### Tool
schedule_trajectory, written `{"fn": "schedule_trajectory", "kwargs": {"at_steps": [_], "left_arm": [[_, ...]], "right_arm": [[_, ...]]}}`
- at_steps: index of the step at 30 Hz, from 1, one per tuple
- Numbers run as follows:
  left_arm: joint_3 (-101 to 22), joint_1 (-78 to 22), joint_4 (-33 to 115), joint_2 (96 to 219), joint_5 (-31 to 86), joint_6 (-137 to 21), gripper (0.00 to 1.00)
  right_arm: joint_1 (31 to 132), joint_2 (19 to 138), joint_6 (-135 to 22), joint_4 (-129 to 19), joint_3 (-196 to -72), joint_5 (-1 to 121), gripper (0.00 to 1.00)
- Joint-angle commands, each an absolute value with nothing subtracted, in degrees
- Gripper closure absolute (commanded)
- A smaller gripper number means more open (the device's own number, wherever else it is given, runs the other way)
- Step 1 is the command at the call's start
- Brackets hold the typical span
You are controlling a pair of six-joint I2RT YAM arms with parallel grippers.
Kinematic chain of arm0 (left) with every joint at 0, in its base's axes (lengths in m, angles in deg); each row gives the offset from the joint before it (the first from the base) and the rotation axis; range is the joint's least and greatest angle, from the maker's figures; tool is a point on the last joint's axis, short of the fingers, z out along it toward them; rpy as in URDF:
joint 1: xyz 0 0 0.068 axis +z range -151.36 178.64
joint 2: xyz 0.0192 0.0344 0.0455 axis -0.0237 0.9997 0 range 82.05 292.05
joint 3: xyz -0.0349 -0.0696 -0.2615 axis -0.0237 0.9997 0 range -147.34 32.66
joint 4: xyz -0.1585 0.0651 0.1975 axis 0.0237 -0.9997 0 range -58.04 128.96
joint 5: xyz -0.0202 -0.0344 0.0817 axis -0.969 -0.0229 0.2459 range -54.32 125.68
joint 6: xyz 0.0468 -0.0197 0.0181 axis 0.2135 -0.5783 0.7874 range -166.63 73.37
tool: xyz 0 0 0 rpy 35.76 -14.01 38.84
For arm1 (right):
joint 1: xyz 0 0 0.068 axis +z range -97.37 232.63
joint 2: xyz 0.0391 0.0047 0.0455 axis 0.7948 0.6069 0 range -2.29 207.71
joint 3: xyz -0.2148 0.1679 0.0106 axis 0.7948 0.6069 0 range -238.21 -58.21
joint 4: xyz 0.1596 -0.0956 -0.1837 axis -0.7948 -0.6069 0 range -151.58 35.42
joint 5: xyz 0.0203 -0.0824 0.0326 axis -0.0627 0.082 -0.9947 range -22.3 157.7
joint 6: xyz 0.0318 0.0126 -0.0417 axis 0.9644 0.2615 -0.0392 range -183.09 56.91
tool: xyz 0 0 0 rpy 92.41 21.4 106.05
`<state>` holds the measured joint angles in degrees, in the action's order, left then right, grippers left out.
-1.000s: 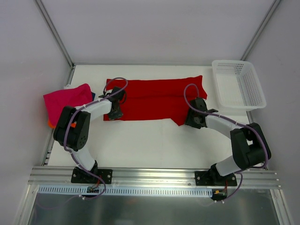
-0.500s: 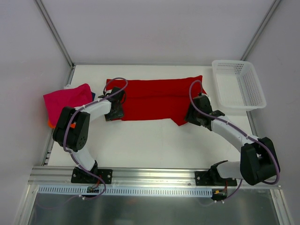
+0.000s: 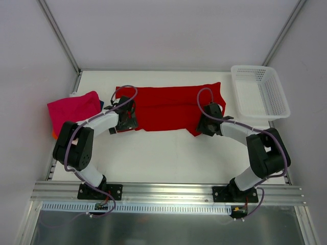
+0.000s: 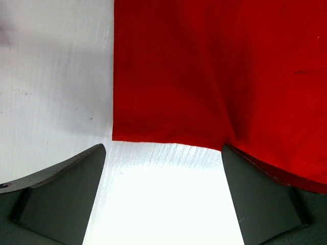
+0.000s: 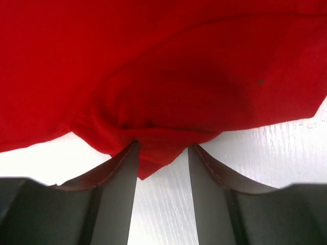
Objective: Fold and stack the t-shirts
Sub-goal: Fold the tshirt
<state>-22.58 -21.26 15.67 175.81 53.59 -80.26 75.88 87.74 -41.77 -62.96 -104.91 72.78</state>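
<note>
Over the left side of the white table (image 3: pixel 168 153), the left gripper (image 3: pixel 126 121) now stands fully spread with nothing between its jaws, having let go within the last second of the red t-shirt (image 3: pixel 168 107). The left wrist view shows the shirt's near-left corner lying flat on the table just ahead of the open fingers (image 4: pixel 66 189), its hem straight and apart from both pads. Across the table the right gripper (image 3: pixel 204 125) is closing its partly open jaws on a bunched fold at the shirt's near-right edge, the cloth puckered between the fingers (image 5: pixel 120 178) in the right wrist view. That arm has swung its elbow in and out over the same second while its gripper shifts a little. The shirt lies as a long band across the middle of the table, so the release suggests the left side of a lengthwise fold has been laid down and only the right end awaits setting before the next fold. Further left, at the table's edge, a magenta-pink t-shirt (image 3: pixel 74 107) sits folded on the stack, an orange sliver (image 3: pixel 54 135) peeking out beneath it, well apart from the red one. At the far right corner the white mesh basket (image 3: pixel 253 67) holds nothing that can be seen.
</note>
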Motion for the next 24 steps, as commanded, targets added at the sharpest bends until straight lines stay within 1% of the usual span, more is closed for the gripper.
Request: {"fn": "schedule_trajectory", "kwargs": {"at_steps": [1, 3, 4, 5, 7, 10, 11, 18, 20, 24], "left_arm": [[-21.39, -21.66, 14.96, 172.32, 54.66, -79.67, 0.01], [-20.95, -21.66, 14.61, 171.18, 55.27, -79.68, 0.01], [-20.95, -21.57, 14.7, 170.91, 55.45, -79.68, 0.01], [-21.04, -21.57, 14.52, 170.56, 55.63, -79.5, 0.01], [-21.21, -21.66, 14.35, 170.21, 56.07, -79.24, 0.01], [-21.21, -21.57, 14.08, 169.24, 56.68, -78.97, 0.01], [-21.13, -21.66, 14.08, 168.72, 56.77, -78.89, 0.01], [-21.74, -21.66, 14.0, 168.8, 56.6, -78.8, 0.01], [-22.09, -21.57, 14.08, 169.76, 55.9, -78.88, 0.01], [-22.0, -21.57, 14.17, 171.0, 55.02, -79.32, 0.01]], "right_arm": [[76.28, 90.25, -40.68, -61.44, -105.41, 72.35, 0.54], [76.28, 90.6, -40.68, -60.91, -105.06, 72.35, 0.6], [76.28, 90.87, -40.68, -60.82, -104.88, 72.35, 0.67], [76.28, 91.04, -40.77, -60.82, -104.88, 72.27, 0.83], [76.19, 91.05, -41.12, -60.82, -105.23, 71.66, 0.99], [76.62, 88.94, -41.91, -63.27, -106.02, 71.74, 0.99], [77.24, 86.41, -42.26, -64.41, -106.37, 72.61, 0.99], [79.17, 74.37, -46.3, -82.84, -114.62, 80.25, 0.99], [79.61, 72.86, -47.18, -87.25, -117.53, 81.75, 0.93], [79.79, 70.66, -48.24, -90.0, -118.77, 84.04, 0.86]]}}
